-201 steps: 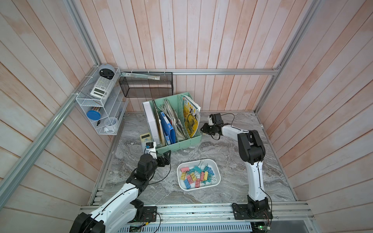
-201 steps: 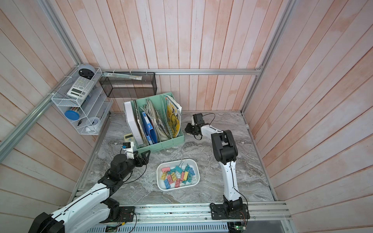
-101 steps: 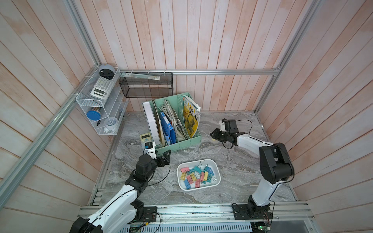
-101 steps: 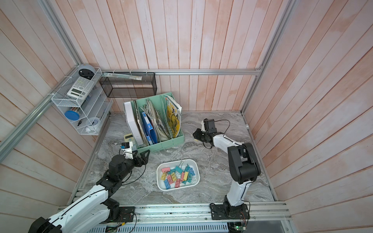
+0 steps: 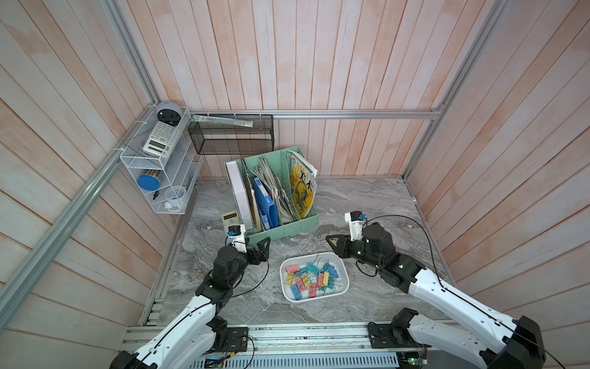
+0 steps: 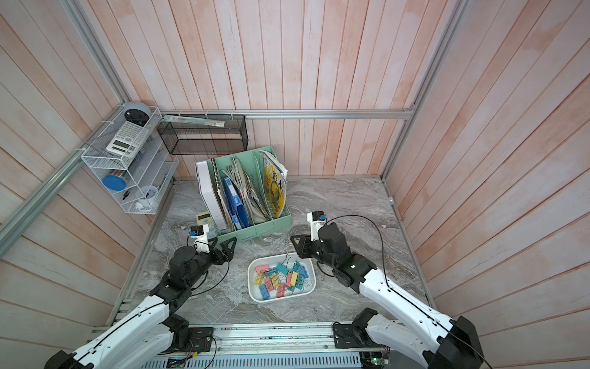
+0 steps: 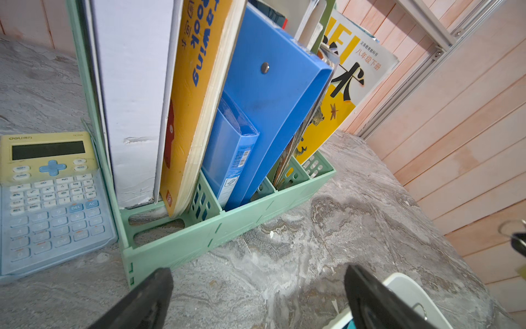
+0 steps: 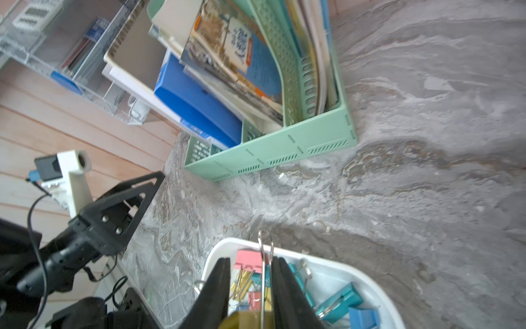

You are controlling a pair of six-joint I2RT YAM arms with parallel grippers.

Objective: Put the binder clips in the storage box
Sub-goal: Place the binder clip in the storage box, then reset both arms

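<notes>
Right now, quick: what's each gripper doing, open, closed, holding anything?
Left gripper: open, holding nothing.
Right gripper: closed on a yellow clip.

Grey marble-look tabletop (image 5: 367, 198). Three things sit directly on it. Mint file organizer (image 5: 287, 225) stands toward back-centre, packed w/ books and folders. Calculator (image 5: 230, 217) lies flat, face up, right against organizer's left end. White storage box (image 5: 314, 297) sits nearer the front, apart from organizer, w/ bare marble between.
</notes>
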